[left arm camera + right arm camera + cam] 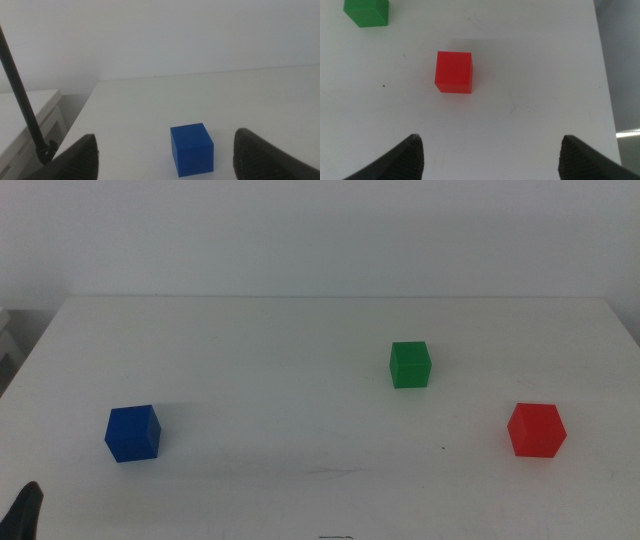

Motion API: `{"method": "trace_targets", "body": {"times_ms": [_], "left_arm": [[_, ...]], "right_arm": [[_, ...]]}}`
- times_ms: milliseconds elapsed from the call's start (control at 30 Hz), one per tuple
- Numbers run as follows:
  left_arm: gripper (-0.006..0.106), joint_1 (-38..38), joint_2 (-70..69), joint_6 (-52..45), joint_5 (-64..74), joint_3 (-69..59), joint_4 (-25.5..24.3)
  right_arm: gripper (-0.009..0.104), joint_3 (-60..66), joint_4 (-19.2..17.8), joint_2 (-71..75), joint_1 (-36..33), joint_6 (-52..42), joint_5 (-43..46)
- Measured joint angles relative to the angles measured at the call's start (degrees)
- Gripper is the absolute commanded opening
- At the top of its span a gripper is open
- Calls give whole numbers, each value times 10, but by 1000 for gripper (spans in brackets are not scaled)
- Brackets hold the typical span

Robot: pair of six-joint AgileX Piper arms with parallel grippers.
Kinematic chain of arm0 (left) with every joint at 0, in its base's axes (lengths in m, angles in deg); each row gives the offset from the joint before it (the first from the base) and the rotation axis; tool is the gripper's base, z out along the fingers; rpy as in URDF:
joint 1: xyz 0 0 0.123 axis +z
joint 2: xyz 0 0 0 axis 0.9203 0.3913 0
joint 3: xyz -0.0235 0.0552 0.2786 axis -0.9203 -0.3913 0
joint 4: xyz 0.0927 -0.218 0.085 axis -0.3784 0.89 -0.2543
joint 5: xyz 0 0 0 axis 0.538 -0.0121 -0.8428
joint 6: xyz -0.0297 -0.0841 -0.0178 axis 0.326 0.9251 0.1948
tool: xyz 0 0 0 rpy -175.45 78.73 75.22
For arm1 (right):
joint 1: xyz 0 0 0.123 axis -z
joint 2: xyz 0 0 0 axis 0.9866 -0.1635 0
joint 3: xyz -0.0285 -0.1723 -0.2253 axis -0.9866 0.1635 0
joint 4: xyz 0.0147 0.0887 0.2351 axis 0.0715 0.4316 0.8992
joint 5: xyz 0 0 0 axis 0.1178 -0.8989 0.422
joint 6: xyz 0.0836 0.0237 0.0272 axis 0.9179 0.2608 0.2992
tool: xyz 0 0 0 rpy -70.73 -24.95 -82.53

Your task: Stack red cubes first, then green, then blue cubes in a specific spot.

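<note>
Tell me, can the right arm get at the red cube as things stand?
Probably yes. The right gripper hangs above the table with jaws open wide, and the red cube sits alone ahead of it. The green cube lies well off to one side, nothing between.

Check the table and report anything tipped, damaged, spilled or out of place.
Nothing stands out. The red cube, green cube and blue cube each sit flat and apart on the white table, none stacked yet. The left gripper and right gripper are open and empty.

Red cube point(536, 429), green cube point(410, 364), blue cube point(132, 432); white table point(280, 360).
</note>
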Motion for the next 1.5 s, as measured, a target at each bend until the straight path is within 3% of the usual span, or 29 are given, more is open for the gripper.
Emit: {"method": "trace_targets", "body": {"times_ms": [567, 1033, 1500], "left_arm": [[91, 0, 0, 0, 0, 0, 0], [91, 0, 0, 0, 0, 0, 0], [91, 0, 0, 0, 0, 0, 0]], "right_arm": [[82, -215, 2, -286, -44, 47, -92], [82, -227, 19, -447, -71, 66, -75], [82, -229, 6, -530, -88, 68, -29]]}}
